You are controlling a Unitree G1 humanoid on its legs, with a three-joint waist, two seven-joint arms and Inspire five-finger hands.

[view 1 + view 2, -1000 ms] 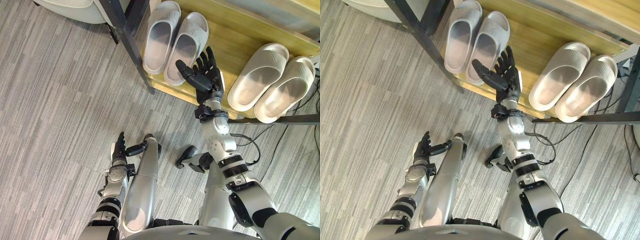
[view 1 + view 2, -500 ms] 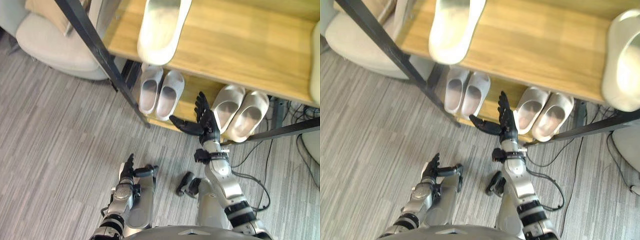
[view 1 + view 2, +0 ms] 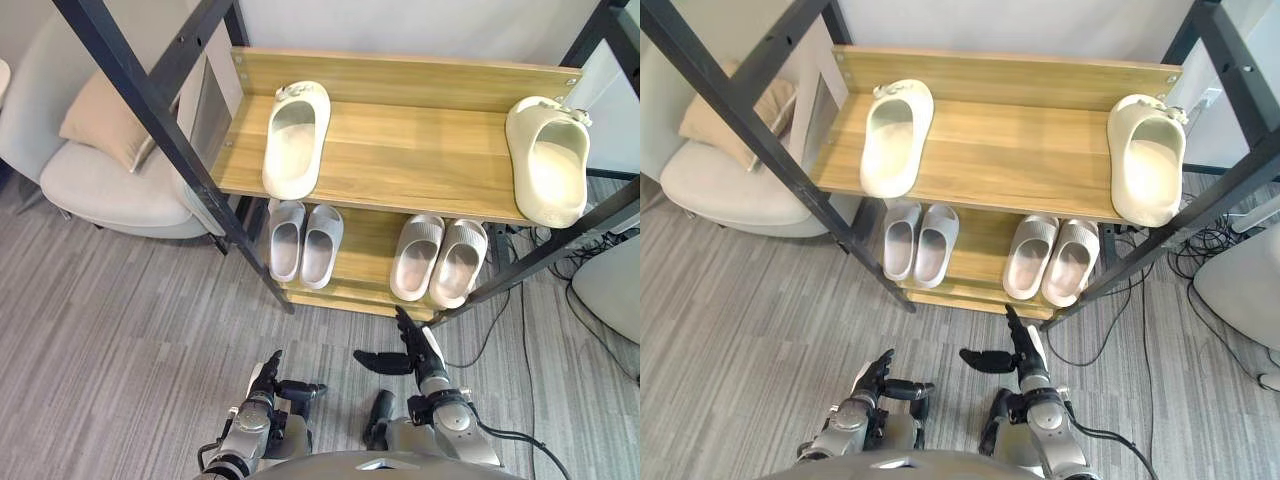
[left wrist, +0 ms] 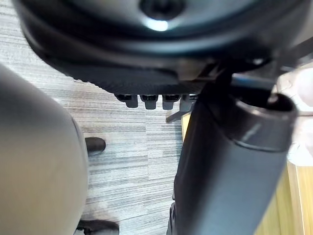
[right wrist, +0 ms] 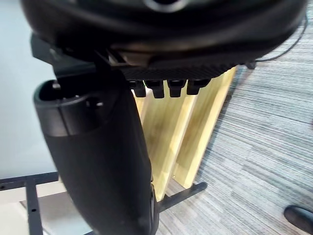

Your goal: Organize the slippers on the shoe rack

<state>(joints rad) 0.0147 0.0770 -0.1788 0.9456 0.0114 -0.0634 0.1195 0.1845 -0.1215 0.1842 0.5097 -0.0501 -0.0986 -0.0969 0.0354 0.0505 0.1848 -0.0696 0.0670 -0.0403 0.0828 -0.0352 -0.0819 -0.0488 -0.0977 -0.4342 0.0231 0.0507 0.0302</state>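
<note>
The wooden shoe rack carries two single cream slippers on its top shelf, one at the left and one at the right. On the lower shelf stand two grey pairs side by side, a left pair and a right pair. My right hand hovers open over the floor in front of the rack, fingers straight and thumb spread, holding nothing. My left hand hangs low beside it, also open and empty.
A grey armchair with a beige cushion stands left of the rack. Black slanted frame posts run down the rack's sides. Cables and a white object lie on the floor at the right.
The camera has lifted, so the whole rack with its top shelf now shows. My right hand has drawn back from the lower shelf to the floor in front of it.
</note>
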